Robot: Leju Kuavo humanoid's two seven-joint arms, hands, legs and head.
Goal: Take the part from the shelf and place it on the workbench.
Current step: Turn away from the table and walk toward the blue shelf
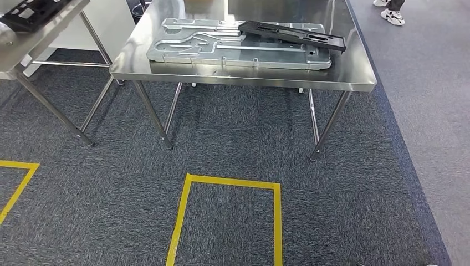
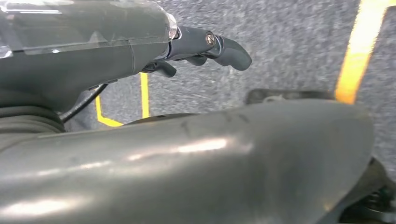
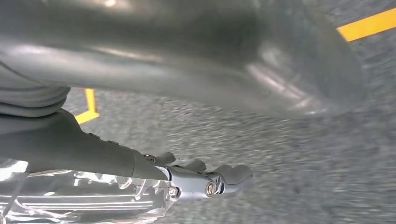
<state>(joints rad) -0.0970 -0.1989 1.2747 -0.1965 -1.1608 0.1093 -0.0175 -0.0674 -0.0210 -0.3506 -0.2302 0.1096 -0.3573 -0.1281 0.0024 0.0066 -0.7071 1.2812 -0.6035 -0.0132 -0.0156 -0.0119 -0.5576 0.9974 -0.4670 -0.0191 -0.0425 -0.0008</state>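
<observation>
A long black part (image 1: 294, 34) lies tilted across a large silver metal plate (image 1: 233, 52) on the steel workbench (image 1: 244, 77) straight ahead. At the far left, another black part (image 1: 30, 12) rests on a second steel surface (image 1: 33, 41). My left hand (image 2: 205, 46) hangs over the grey carpet with its fingers apart, holding nothing. My right hand (image 3: 205, 179) hangs the same way above the carpet, fingers spread and empty.
Yellow tape (image 1: 227, 183) marks a rectangle on the carpet in front of the workbench, and another taped corner (image 1: 19, 177) lies at the left. A person's white shoes (image 1: 392, 15) stand at the back right on the lighter floor.
</observation>
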